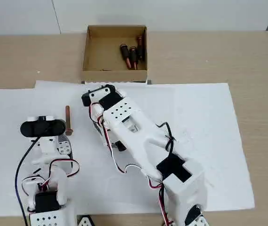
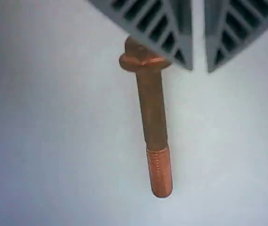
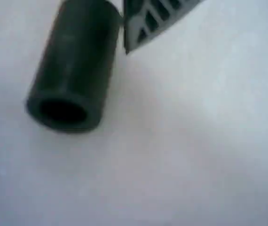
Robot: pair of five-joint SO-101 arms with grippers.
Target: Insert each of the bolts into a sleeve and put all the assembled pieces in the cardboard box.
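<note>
A copper bolt lies flat on the white paper, seen in the high view as the bolt left of centre. My left gripper is nearly shut and empty; its grey fingertips sit just beside the bolt's head. A black sleeve lies on its side on the paper, open bore facing the camera. My right gripper is open beside it, one grey finger close against the sleeve's wall. The cardboard box at the table's back holds several assembled pieces.
The paper covers most of the wooden table. The right arm stretches diagonally across the middle, its cables looping beside it. The left arm stands at the near left.
</note>
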